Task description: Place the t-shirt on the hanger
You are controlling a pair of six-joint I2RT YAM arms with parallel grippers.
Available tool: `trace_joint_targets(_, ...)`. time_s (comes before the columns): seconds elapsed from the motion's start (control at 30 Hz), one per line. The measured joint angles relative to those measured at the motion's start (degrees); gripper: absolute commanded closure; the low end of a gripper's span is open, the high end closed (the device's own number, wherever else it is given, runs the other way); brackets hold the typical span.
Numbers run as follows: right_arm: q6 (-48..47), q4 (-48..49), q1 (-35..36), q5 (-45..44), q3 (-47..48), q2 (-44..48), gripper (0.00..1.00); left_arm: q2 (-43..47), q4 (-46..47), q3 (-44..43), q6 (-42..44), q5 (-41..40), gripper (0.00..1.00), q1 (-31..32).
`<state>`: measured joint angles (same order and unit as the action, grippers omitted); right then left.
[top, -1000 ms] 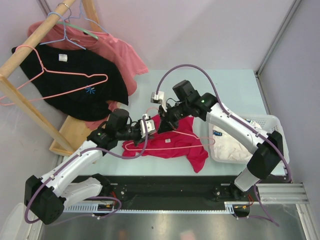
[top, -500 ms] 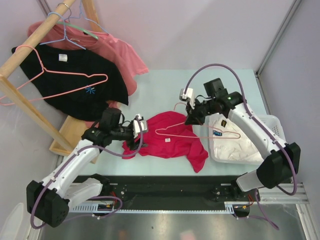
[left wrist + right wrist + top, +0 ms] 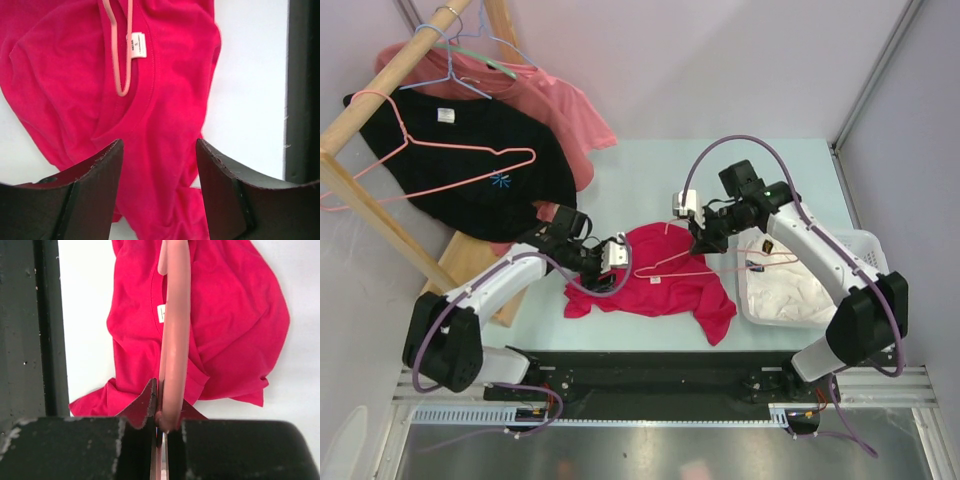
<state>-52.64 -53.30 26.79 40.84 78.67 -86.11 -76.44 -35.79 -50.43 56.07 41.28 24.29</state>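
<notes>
Basket: your white basket at the table's right edge holds crumpled white cloth.
Room: pale table shows beyond the t-shirt toward the back wall; the shirt's near hem lies close to the black rail.
T-shirt: crimson, rumpled on the table between your arms, neck label showing.
Hanger: the pink hanger has one end at the collar.
Right gripper: clamped on the hanger wire.
Left gripper: jaws apart above the collar, holding nothing.

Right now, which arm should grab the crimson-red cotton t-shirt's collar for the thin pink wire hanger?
Left. The left tool, open, hovers over the collar of the crimson-red cotton t-shirt; the right tool is shut on the thin pink wire hanger.
</notes>
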Motion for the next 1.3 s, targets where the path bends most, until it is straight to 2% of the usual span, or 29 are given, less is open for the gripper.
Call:
trace_joint_targets(0.13, -0.61, -0.20, 0.15, 0.44, 0.48, -2.51, 1.00, -3.87, 0.09, -1.09, 4.20, -1.57, 0.31, -0.09)
trace_joint_targets(0.47, -1.49, -1.86, 0.50, 3.15, 1.66, -4.35, 1.00, -15.85, 0.39, -9.84, 10.47, -3.78, 0.32, -1.68)
trace_joint_targets(0.7, -1.46, -2.16, 0.90, 4.04, 1.75, -4.35, 1.00, -23.10, -7.85, -16.70, 16.09, -3.39, 0.62, -1.99)
trace_joint_targets(0.83, -1.44, -2.19, 0.90, 4.42, 1.99, -4.37, 1.00, -23.69, -13.31, -16.87, 19.43, -3.10, 0.78, -1.99)
trace_joint_targets(0.87, -1.42, -2.16, 0.90, 4.63, 2.05, -4.37, 1.00, -23.69, -14.45, -16.87, 20.17, -3.06, 0.87, -1.99)
trace_joint_targets(0.97, -1.38, -2.16, 0.90, 5.03, 2.21, -4.37, 1.00, -23.69, -17.22, -16.92, 21.70, -3.13, 0.99, -1.99)
trace_joint_targets(1.0, -1.29, -2.16, 0.90, 5.11, 2.21, -4.37, 1.00, -23.69, -18.03, -16.98, 22.10, -3.13, 1.00, -1.99)
trace_joint_targets(1.2, -0.26, -2.05, 0.90, 5.97, 2.21, -4.57, 1.00, -22.45, -19.10, -16.72, 22.49, -3.10, 0.98, -1.99)
trace_joint_targets(1.23, 0.13, -1.99, 0.90, 6.21, 2.19, -4.76, 1.00, -21.81, -18.97, -16.48, 22.47, -3.10, 0.92, -1.99)
trace_joint_targets(1.27, 0.48, -1.84, 0.92, 6.36, 2.21, -5.05, 1.00, -21.11, -18.95, -16.26, 22.45, -3.13, 0.74, -1.99)
trace_joint_targets(1.3, 0.83, -1.62, 0.96, 6.60, 2.19, -5.35, 1.00, -20.41, -18.80, -16.09, 22.34, -3.10, 0.62, -1.99)
